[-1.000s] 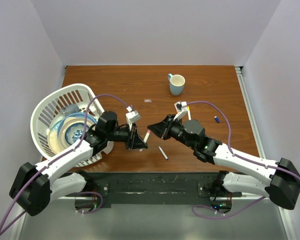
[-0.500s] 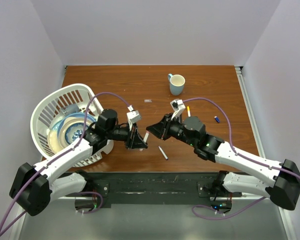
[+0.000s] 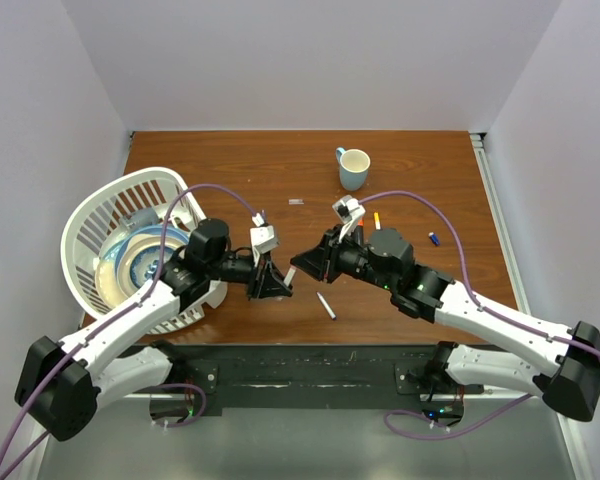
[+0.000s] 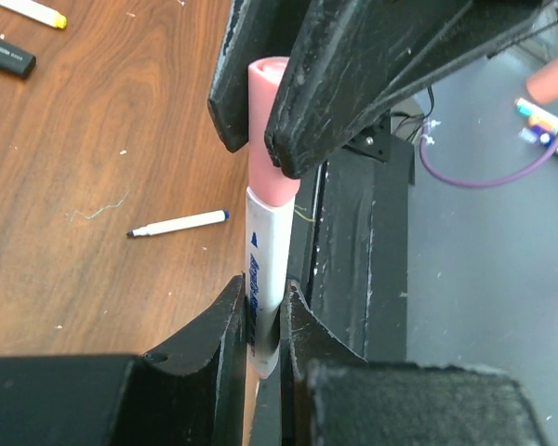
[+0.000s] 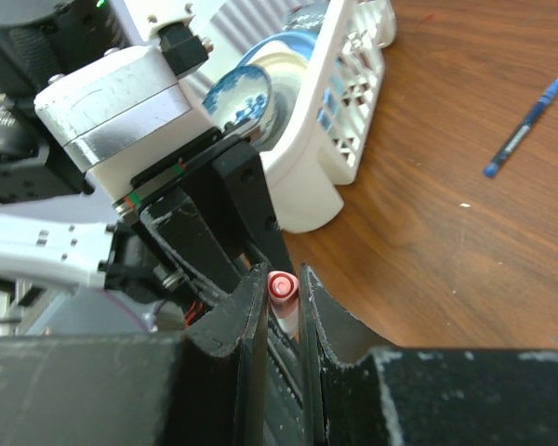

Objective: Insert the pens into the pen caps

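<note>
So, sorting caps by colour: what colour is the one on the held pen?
Pink cap; the left wrist view shows it best.

White arm links, black joints; left end effector, right end effector black; purple cables.

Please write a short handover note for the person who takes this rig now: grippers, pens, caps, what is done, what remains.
Left gripper: shut on a white pen.
Right gripper: shut on the pink cap, held above the table.
Done: the cap covers the pen's end; whether it is fully seated I cannot tell.
Left: an uncapped white pen lies near the arms, and a blue cap lies far to the right.
</note>
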Tool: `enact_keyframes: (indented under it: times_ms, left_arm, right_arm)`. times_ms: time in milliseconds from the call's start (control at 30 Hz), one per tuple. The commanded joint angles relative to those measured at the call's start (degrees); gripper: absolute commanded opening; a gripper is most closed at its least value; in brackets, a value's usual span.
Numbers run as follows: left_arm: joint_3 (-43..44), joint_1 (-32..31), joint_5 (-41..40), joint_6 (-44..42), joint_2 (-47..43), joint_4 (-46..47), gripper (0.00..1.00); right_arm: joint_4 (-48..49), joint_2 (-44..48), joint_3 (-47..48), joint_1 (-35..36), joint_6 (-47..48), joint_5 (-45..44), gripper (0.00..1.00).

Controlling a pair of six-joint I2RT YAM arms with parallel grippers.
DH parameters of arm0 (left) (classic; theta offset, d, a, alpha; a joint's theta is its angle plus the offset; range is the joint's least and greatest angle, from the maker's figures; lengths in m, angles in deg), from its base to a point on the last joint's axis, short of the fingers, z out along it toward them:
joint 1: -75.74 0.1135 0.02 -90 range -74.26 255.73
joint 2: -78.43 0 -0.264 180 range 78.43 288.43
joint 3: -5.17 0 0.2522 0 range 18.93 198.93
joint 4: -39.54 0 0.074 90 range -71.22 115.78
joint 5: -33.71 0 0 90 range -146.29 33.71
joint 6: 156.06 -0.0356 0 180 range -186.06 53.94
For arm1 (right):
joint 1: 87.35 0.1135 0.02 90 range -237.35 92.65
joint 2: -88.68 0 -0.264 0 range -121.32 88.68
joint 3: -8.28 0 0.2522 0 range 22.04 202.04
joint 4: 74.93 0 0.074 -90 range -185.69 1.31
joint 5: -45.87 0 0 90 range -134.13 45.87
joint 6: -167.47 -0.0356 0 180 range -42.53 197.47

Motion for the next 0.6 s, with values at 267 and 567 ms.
enact_keyframes:
  times_ms: [267,567]
  left_arm:
    - [5.28,2.85,-4.58,-5.67,-4.16,22.42,0.0]
    - [5.63,2.5,0.43,-5.58,-4.07,23.74,0.0]
  right_arm:
    - [-25.21,-3.72,-5.83,6.52,1.79,29.49,0.0]
    - [-25.82,-4.68,-7.78,7.92,2.14,29.06,0.0]
